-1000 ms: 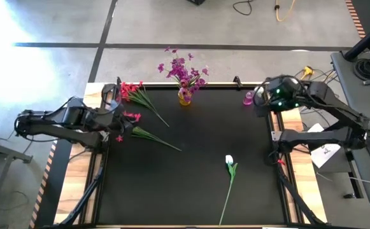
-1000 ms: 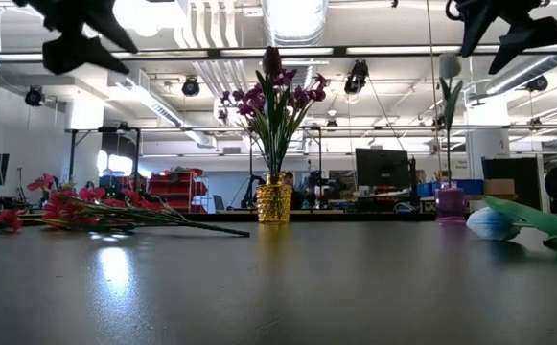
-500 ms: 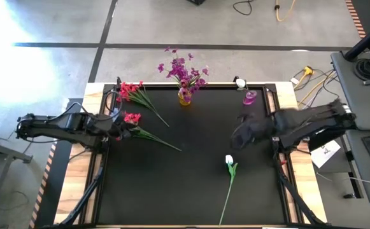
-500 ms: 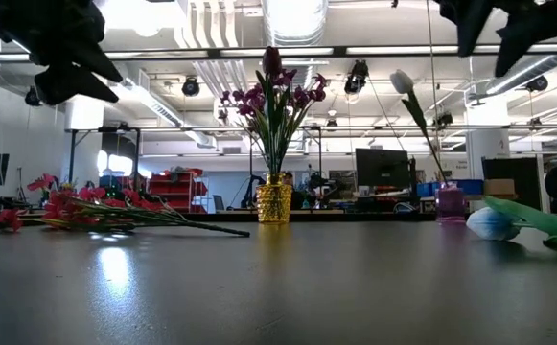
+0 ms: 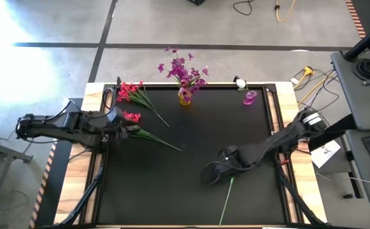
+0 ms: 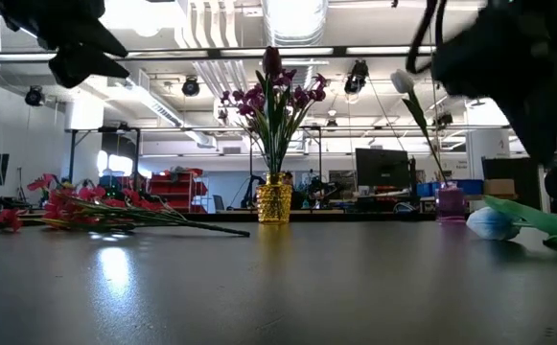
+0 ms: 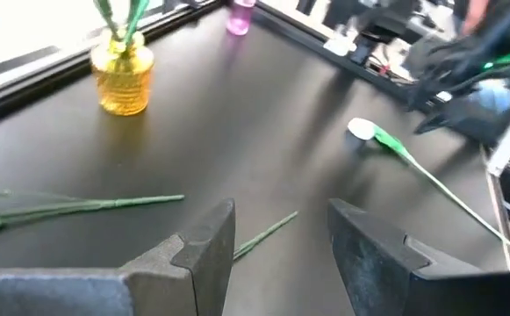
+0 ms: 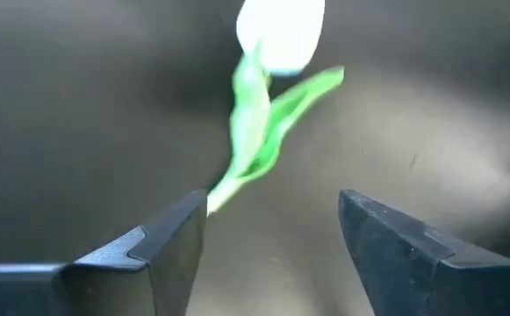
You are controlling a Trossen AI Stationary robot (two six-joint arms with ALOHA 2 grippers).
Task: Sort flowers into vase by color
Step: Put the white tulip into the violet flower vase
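My right pincer (image 8: 268,241) has swung down from the pink vase (image 5: 249,97), open over the white tulip (image 8: 276,39): bloom ahead, stem running back under my left finger.

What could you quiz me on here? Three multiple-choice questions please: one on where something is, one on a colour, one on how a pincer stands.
1. Where is the right pincer?
A. over the white tulip lying on the table
B. beside the yellow vase
C. off the table

2. What colour are the flowers in the yellow vase?
A. white
B. purple
C. orange

3. How do the right pincer's fingers stand?
A. shut on a stem
B. open, holding nothing
C. shut and empty

Answers:
1 A: the right wrist view looks straight at the tulip ahead of its fingers, and in the high view the arm covers the bloom.
2 B: a purple bunch stands in it in the high and low views.
3 B: a wide gap shows between the fingers, with the tulip ahead of them.
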